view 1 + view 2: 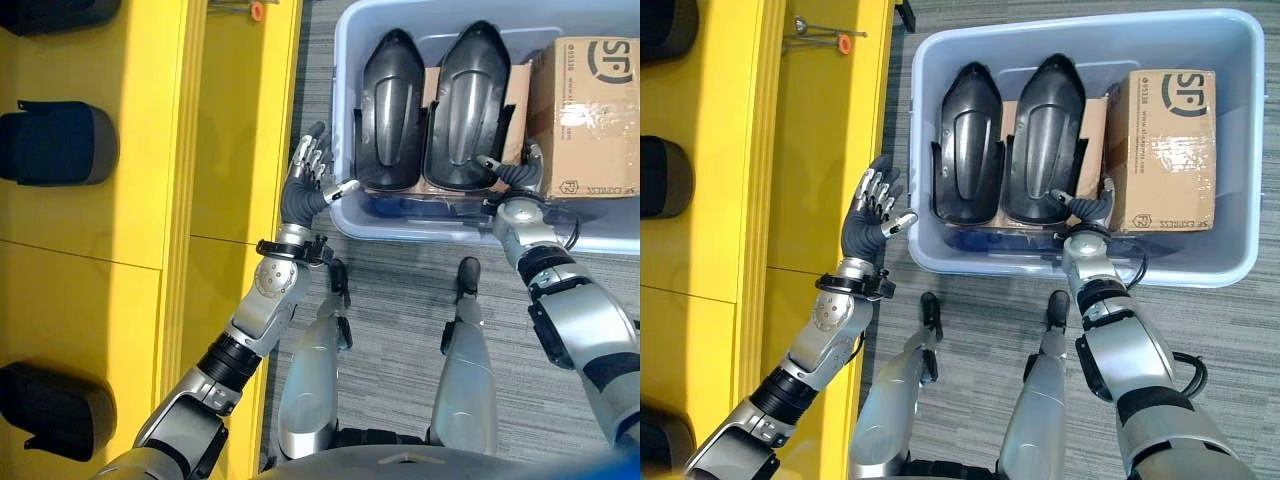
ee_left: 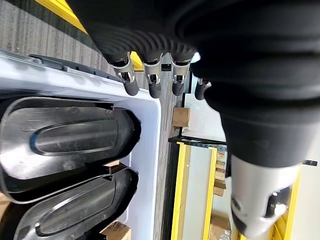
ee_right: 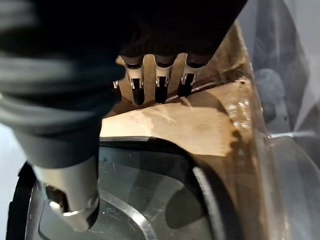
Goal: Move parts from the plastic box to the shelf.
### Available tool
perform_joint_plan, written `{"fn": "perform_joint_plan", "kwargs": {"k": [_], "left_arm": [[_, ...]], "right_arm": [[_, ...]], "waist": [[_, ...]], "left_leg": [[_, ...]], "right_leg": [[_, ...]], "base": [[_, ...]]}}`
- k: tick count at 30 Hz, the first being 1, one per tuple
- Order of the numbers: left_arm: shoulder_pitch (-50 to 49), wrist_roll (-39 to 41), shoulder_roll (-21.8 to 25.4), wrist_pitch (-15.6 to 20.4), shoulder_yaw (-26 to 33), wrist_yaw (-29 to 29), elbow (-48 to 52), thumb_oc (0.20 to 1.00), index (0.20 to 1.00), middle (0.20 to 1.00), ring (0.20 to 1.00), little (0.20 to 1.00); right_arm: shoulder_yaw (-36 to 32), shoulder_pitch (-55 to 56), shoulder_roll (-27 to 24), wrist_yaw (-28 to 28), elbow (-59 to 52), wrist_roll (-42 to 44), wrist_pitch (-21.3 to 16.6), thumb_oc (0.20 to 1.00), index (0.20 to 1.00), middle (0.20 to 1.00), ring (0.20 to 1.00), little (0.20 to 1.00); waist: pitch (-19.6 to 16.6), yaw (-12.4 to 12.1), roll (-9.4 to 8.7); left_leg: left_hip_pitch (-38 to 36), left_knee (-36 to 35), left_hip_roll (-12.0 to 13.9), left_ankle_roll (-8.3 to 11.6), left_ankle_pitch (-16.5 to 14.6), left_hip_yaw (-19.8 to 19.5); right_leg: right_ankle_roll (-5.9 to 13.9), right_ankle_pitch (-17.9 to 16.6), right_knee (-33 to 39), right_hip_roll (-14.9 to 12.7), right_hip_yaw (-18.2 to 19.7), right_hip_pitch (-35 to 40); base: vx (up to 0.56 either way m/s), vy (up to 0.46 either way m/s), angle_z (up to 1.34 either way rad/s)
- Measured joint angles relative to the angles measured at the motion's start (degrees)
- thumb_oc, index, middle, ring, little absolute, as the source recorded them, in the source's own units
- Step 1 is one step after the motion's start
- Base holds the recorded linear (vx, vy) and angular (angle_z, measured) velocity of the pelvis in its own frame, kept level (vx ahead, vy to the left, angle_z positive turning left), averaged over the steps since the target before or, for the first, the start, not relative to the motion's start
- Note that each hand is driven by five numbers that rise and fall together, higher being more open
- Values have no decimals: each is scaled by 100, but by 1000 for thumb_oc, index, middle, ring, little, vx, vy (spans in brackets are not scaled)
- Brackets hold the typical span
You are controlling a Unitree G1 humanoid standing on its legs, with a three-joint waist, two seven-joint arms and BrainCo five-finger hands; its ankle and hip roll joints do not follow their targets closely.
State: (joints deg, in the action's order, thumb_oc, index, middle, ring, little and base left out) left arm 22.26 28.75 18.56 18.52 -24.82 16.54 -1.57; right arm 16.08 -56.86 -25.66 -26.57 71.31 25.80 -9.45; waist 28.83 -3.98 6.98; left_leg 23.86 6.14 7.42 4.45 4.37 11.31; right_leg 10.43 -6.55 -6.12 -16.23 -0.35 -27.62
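Note:
Two black moulded shell parts (image 1: 390, 110) (image 1: 470, 105) stand side by side in the pale blue plastic box (image 1: 930, 255), leaning on a cardboard sheet (image 3: 190, 125). My right hand (image 1: 1090, 205) is inside the box at the right part's near right edge. Its thumb (image 3: 70, 215) lies over the black shell (image 3: 140, 200), and its straight fingers (image 3: 159, 85) reach the cardboard behind. My left hand (image 1: 308, 175) hangs open just outside the box's left wall, thumb near the rim. In the left wrist view its fingers (image 2: 131, 85) are straight, above the two parts (image 2: 65, 140).
The yellow shelf (image 1: 150, 200) runs along the left, with black parts (image 1: 60, 143) (image 1: 50, 405) lying on it. A small orange-tipped tool (image 1: 843, 43) rests at its far end. A taped cardboard box (image 1: 1162, 150) fills the plastic box's right side. Grey carpet lies between shelf and box.

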Motion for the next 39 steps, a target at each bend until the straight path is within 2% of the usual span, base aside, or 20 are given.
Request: {"fn": "perform_joint_plan", "kwargs": {"k": [11,14,18,19,21,28,39], "left_arm": [[120,0,0,1,-3,5,0,1000,1000,1000,1000,1000],[151,0,0,2,1,10,0,1000,1000,1000,1000,1000],[159,-2,0,2,1,44,0,1000,1000,1000,1000,1000],[158,-4,0,2,0,98,0,1000,1000,1000,1000,1000],[166,-4,0,2,2,139,0,1000,1000,1000,1000,1000],[190,-4,-2,8,4,201,0,1000,1000,1000,1000,1000],[192,-8,2,48,23,264,0,1000,1000,1000,1000,1000]], "right_arm": [[14,-203,-105,-64,224,-1,65,1000,1000,1000,1000,1000],[29,-250,-302,-77,552,-13,128,1000,1000,1000,1000,1000],[15,-357,-339,-133,728,-15,225,1000,1000,1000,1000,1000],[14,-357,-342,-133,729,-15,226,805,805,805,805,805],[15,-358,-349,-140,743,-16,228,200,200,200,200,200],[12,-385,-637,-298,842,-32,231,200,200,200,200,200],[0,-408,-581,-387,829,-239,222,200,200,200,200,200]], "waist": [[1,-39,-1],[1,-201,-1],[1,-270,-2],[1,-274,-2],[1,-282,-1],[1,-286,-1],[0,-245,-2]], "left_leg": [[227,2,-38,-6,71,-267],[319,4,-66,-13,103,-376],[357,4,-98,-20,115,-412],[359,5,-98,-20,115,-414],[366,8,-101,-21,116,-425],[500,96,-111,-22,116,-559],[496,193,-108,-23,117,-567]], "right_leg": [[0,0,30,-38,-239,1],[0,0,41,-67,-360,1],[6,-4,57,-98,-393,2],[6,-4,57,-98,-395,2],[6,-4,57,-99,-407,3],[5,-4,57,-110,-532,8],[7,-8,-30,-116,-517,15]], "base": [[21,3,11],[33,7,17],[11,2,6],[0,0,0],[0,0,0],[4,12,8],[0,0,0]]}}
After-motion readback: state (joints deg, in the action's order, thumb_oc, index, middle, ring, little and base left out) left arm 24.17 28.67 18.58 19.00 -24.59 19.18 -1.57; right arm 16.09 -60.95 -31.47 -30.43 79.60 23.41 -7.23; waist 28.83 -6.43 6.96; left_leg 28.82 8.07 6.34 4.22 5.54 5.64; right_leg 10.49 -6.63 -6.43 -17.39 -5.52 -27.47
